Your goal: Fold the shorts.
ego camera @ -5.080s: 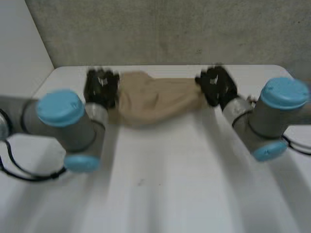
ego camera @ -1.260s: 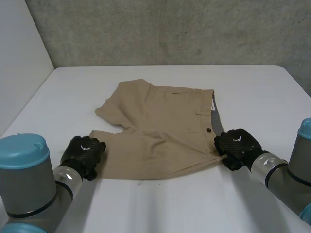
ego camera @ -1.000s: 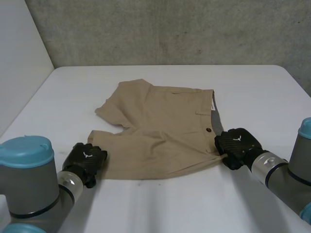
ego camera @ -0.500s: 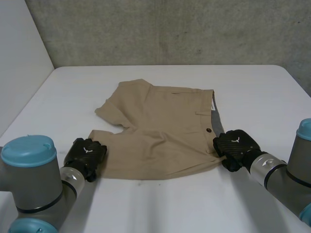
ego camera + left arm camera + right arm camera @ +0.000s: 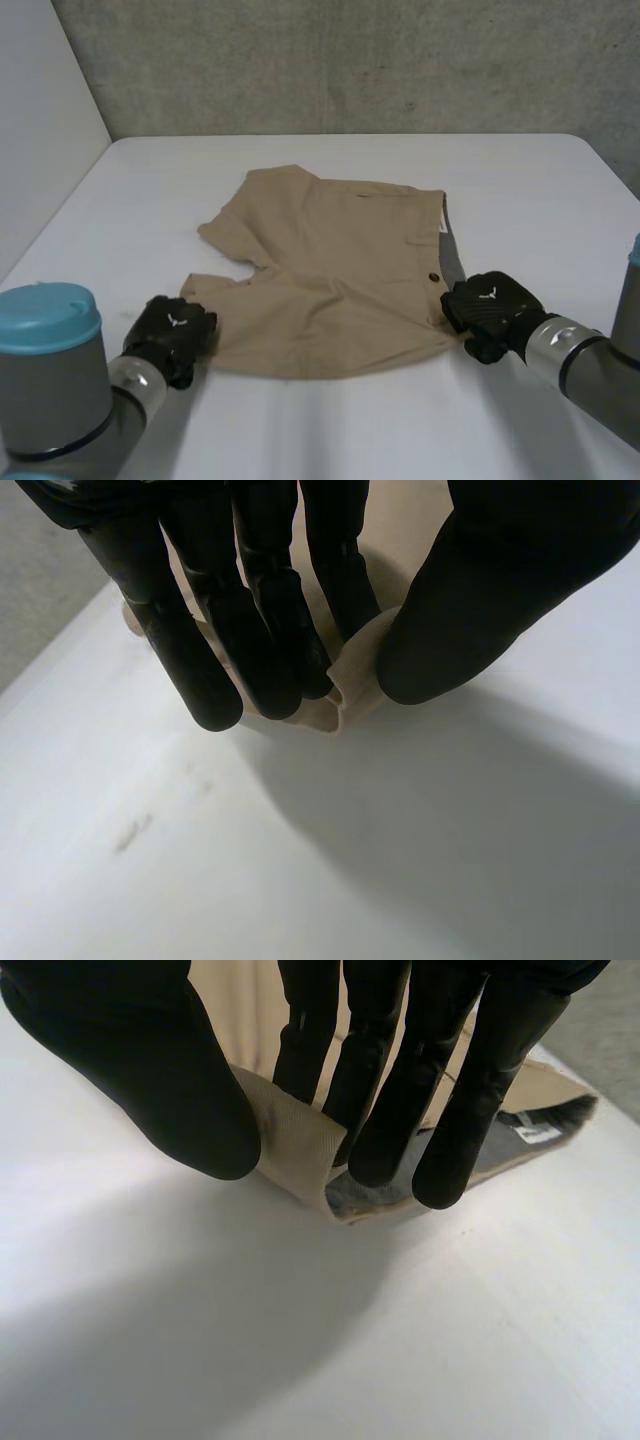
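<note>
The left hand (image 5: 172, 335) pinches the shorts (image 5: 330, 270) at the near leg-hem corner, thumb against fingers. The right hand (image 5: 488, 306) pinches the near waistband corner likewise.

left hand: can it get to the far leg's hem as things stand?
Likely yes, once it lets go. The left hand pinches the near leg's corner of the shorts; the far leg's hem lies flat just beyond it, nothing between but cloth and bare table.

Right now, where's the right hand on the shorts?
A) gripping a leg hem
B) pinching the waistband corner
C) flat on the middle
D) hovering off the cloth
B: the right wrist view shows the right hand pinching the waistband corner of the shorts between thumb and fingers.
</note>
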### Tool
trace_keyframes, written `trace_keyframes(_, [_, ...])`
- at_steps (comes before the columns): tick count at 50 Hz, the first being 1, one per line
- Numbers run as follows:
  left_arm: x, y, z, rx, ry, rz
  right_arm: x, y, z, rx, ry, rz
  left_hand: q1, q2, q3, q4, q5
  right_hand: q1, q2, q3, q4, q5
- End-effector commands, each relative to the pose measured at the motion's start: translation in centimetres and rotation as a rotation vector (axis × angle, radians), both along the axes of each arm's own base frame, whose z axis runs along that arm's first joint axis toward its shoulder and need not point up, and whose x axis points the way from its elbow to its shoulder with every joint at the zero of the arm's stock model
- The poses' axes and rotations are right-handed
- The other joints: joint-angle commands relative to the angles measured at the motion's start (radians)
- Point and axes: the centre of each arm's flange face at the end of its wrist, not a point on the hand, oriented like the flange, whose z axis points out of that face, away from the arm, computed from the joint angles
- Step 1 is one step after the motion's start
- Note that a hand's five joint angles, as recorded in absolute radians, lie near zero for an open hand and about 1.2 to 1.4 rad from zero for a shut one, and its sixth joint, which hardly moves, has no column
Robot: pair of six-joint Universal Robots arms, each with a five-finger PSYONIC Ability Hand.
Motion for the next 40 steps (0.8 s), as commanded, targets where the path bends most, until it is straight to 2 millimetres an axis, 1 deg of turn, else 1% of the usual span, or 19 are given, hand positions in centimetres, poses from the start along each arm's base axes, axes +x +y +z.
trace_keyframes(1, [0.8,5.1,1.5,0.095,-0.044,-0.06,-0.9,2.6,1.3,0.087,0.163,0.09,0.286,0.201,0.21,0.203,0.237,0.453,0.217,0.214,0.205,0.255])
trace_keyframes(5, [1.3,6.1,1.5,0.103,-0.048,-0.057,-1.3,3.8,1.5,0.131,0.222,0.119,0.286,0.201,0.21,0.203,0.237,0.453,0.217,0.214,0.205,0.255])
trace_keyframes(11, [1.7,6.8,1.7,0.116,-0.058,-0.056,-1.5,4.6,1.5,0.164,0.237,0.124,0.286,0.201,0.21,0.203,0.237,0.453,0.217,0.214,0.205,0.255])
trace_keyframes(15, [2.3,8.1,2.1,0.172,-0.086,-0.064,-1.7,5.4,1.5,0.195,0.262,0.144,0.286,0.201,0.21,0.203,0.237,0.453,0.217,0.214,0.205,0.255])
trace_keyframes(19, [2.8,10.1,3.1,0.26,-0.116,-0.102,-2.3,6.7,2.7,0.221,0.309,0.184,0.286,0.201,0.21,0.203,0.237,0.453,0.217,0.214,0.205,0.255])
trace_keyframes(20, [2.6,10.9,3.8,0.282,-0.104,-0.144,-2.5,6.8,2.9,0.231,0.317,0.186,0.286,0.201,0.21,0.203,0.237,0.453,0.217,0.214,0.205,0.255])
trace_keyframes(23, [2.1,11.4,5.0,0.284,-0.066,-0.202,-3.0,7.0,3.6,0.258,0.325,0.2,0.286,0.201,0.21,0.203,0.237,0.453,0.217,0.214,0.205,0.255])
trace_keyframes(26, [1.2,10.4,6.4,0.236,-0.01,-0.243,-3.1,6.2,4.2,0.23,0.324,0.191,0.286,0.201,0.21,0.203,0.237,0.453,0.217,0.214,0.205,0.255])
trace_keyframes(27, [0.8,9.4,7.2,0.201,0.01,-0.239,-3.0,5.8,4.4,0.212,0.315,0.186,0.286,0.201,0.21,0.203,0.237,0.453,0.217,0.214,0.205,0.255])
trace_keyframes(30, [0.2,7.0,7.9,0.162,0.031,-0.213,-2.6,3.8,5.3,0.117,0.275,0.154,0.286,0.201,0.21,0.203,0.237,0.453,0.217,0.214,0.205,0.255])
trace_keyframes(31, [-0.4,5.1,7.9,0.142,0.038,-0.199,-2.5,3.2,5.4,0.097,0.257,0.135,0.286,0.201,0.21,0.203,0.237,0.453,0.217,0.214,0.205,0.255])
trace_keyframes(32, [-0.8,4.1,7.8,0.131,0.044,-0.193,-2.4,2.6,5.6,0.078,0.238,0.118,0.286,0.201,0.21,0.203,0.237,0.453,0.217,0.214,0.205,0.255])
trace_keyframes(33, [-1.1,3.2,7.8,0.117,0.048,-0.19,-2.1,1.2,5.5,0.054,0.196,0.078,0.286,0.201,0.21,0.203,0.237,0.453,0.217,0.214,0.205,0.255])
trace_keyframes(34, [-1.4,2.3,7.9,0.098,0.054,-0.186,-1.9,0.5,5.4,0.043,0.176,0.064,0.286,0.201,0.21,0.203,0.237,0.453,0.217,0.214,0.205,0.255])
trace_keyframes(35, [-2.3,0.5,8.1,0.054,0.071,-0.185,-1.8,-0.3,5.3,0.033,0.157,0.046,0.286,0.201,0.21,0.203,0.237,0.453,0.217,0.214,0.205,0.255])
trace_keyframes(36, [-2.7,-0.4,8.3,0.027,0.079,-0.182,-1.5,-1.6,5.3,0.016,0.123,0.017,0.286,0.201,0.21,0.203,0.237,0.453,0.217,0.214,0.205,0.255])
trace_keyframes(38, [-3.4,-2.3,8.7,-0.033,0.095,-0.171,-1.2,-2.7,5.4,-0.007,0.093,-0.009,0.286,0.201,0.21,0.203,0.237,0.453,0.217,0.214,0.205,0.255])
trace_keyframes(39, [-4.2,-4.4,8.6,-0.078,0.104,-0.156,-1.1,-3.1,5.5,-0.022,0.082,-0.021,0.286,0.201,0.21,0.203,0.237,0.453,0.217,0.214,0.205,0.255])
trace_keyframes(40, [-4.6,-5.4,8.5,-0.101,0.107,-0.144,-0.7,-4.0,5.7,-0.046,0.071,-0.047,0.286,0.201,0.21,0.203,0.237,0.453,0.217,0.214,0.205,0.255])
